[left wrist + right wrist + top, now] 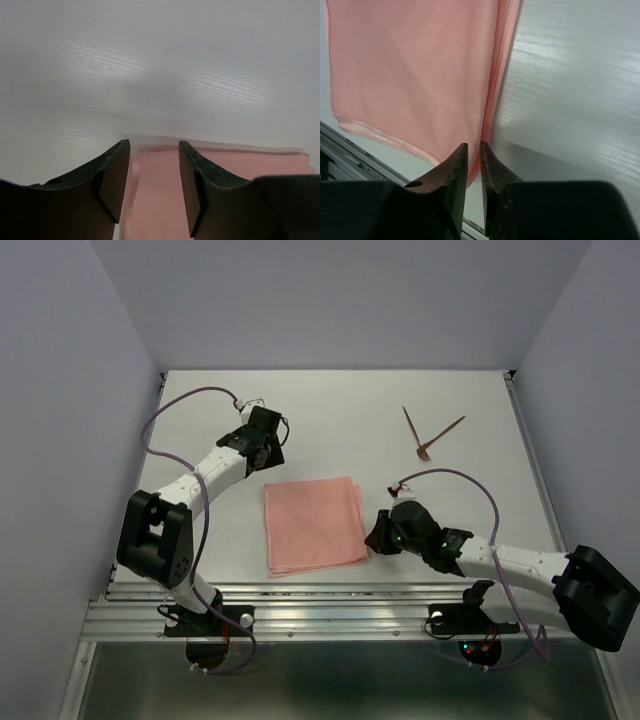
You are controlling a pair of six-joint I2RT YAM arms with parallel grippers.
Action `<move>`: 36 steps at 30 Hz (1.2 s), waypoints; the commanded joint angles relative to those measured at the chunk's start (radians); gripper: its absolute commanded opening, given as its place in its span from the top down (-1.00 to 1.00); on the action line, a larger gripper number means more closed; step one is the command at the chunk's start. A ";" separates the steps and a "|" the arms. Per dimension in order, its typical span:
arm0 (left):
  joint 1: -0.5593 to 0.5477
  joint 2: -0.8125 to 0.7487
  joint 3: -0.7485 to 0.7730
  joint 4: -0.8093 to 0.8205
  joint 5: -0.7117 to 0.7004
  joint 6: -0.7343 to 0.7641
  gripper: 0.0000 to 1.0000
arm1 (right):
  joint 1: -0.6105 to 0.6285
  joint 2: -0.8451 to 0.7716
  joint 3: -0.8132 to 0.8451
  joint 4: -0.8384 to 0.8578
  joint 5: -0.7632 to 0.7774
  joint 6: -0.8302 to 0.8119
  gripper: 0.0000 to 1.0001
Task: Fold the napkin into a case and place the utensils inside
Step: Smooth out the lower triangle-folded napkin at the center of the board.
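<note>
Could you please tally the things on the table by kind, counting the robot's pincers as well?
Napkin, salmon-pink, folded flat: 1
Utensils, thin and reddish-brown, one with a forked tip: 2
Left pincer and right pincer, black: 2
Total: 5

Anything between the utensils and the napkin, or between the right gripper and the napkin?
Nothing visible. Only bare table lies between the utensils and the napkin, and the right gripper sits at the napkin's right edge.
</note>
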 commanded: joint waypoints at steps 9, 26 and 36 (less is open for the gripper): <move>0.065 -0.078 -0.205 0.059 0.083 -0.048 -0.08 | 0.031 0.043 0.055 -0.016 -0.244 -0.115 0.70; 0.071 0.061 -0.213 0.158 0.171 -0.068 0.02 | 0.031 0.138 0.061 -0.077 -0.027 -0.045 0.72; 0.074 0.092 -0.101 0.127 0.146 -0.045 0.03 | 0.007 0.040 0.170 -0.120 0.112 -0.068 0.45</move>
